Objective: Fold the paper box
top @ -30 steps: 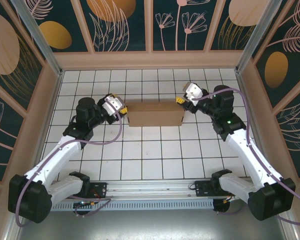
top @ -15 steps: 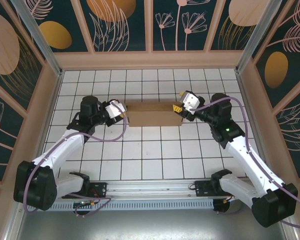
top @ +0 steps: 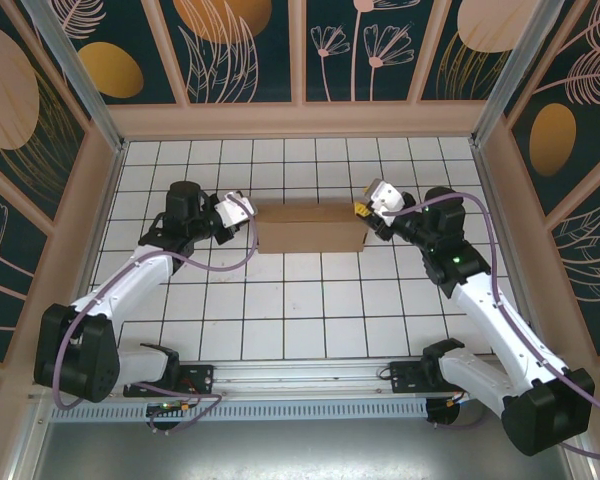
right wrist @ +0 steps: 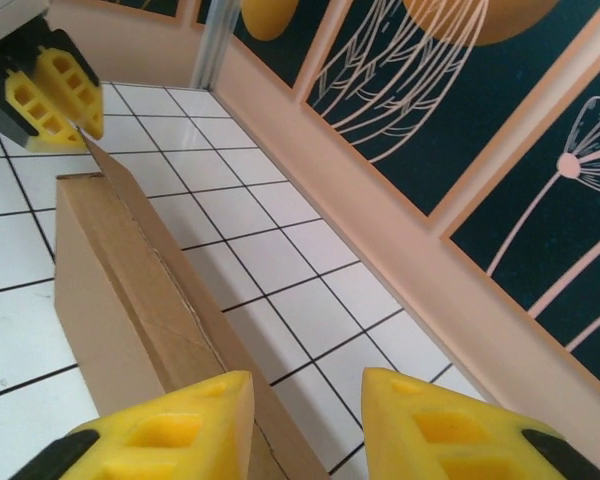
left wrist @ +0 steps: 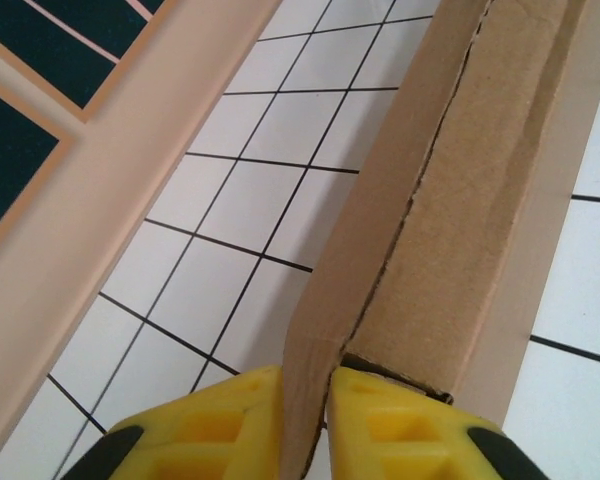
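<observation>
Nearly closed the left gripper [top: 250, 214] over the last second and carried its black wrist joint farther toward the back wall [top: 300, 118]; narrowed the right gripper [top: 363, 210] as well and shifted it a shade nearer the arm bases. Now pinching, with the left jaws nearly closed, a thin upright flap at the left end of the paper box [top: 310, 227]. From the left wrist, two yellow fingers [left wrist: 220, 430] squeezed on either side of a single cardboard edge, nothing between them but the sheet itself. Keeping the right jaws partly apart, yellow fingertips [right wrist: 170, 430] set astride the far right corner of the box, with white tiles in the gap and the outer pad clear of the cardboard; cannot judge contact at the inner pad. Looking along the box from the right wrist: a ragged seam down its top face and, at the far end, the left gripper clamped on a pointed flap tip. Sitting as a low, plain brown rectangle on the white tiled table [top: 280, 300], somewhat toward the back wall, long side across, squarely between the two grippers.
</observation>
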Robot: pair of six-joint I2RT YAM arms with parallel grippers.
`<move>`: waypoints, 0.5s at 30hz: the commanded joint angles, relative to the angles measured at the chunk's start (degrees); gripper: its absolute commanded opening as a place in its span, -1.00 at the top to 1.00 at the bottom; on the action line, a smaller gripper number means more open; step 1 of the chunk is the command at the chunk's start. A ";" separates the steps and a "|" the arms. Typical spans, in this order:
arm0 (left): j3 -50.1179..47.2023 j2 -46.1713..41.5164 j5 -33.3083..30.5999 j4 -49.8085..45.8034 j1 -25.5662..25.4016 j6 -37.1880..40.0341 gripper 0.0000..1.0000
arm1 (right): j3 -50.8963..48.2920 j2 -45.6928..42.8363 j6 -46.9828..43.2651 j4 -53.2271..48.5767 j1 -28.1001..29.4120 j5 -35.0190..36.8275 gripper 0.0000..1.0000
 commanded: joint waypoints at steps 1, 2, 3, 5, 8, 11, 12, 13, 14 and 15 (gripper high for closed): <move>1.41 0.71 1.50 -1.49 0.27 0.77 0.86 | 3.49 0.11 0.90 -1.60 -0.66 3.82 0.36; 1.36 0.56 1.57 -1.40 0.22 0.65 0.96 | 4.01 0.33 0.66 -2.53 -0.83 5.06 0.37; 1.22 0.46 1.63 -1.30 0.32 0.61 1.00 | 4.58 0.52 0.25 -3.51 -1.16 5.92 0.38; 1.31 0.48 1.59 -1.43 0.25 0.54 1.00 | 5.45 0.67 -1.57 -5.60 -1.73 6.18 0.39; 1.40 0.23 1.64 -1.47 0.30 0.60 1.00 | 6.31 1.57 -6.30 -8.82 -4.42 5.14 0.26; 1.27 -0.14 1.07 -1.12 0.24 0.63 1.00 | 6.26 3.35 -13.98 -11.47 -6.06 3.18 0.20; 1.10 -0.17 0.92 -0.99 0.31 0.56 1.00 | 6.46 4.22 -16.67 -12.94 -6.50 1.77 0.18; 0.92 -0.28 0.74 -0.81 0.25 0.64 1.00 | 6.57 4.96 -18.72 -13.83 -7.07 0.54 0.16; 0.82 -0.38 0.65 -0.61 0.25 0.64 1.00 | 6.56 5.77 -20.60 -14.47 -7.72 -1.31 0.15; 0.66 -0.35 0.56 -0.30 0.27 0.43 1.00 | 6.30 6.56 -21.86 -14.72 -8.50 -3.11 0.14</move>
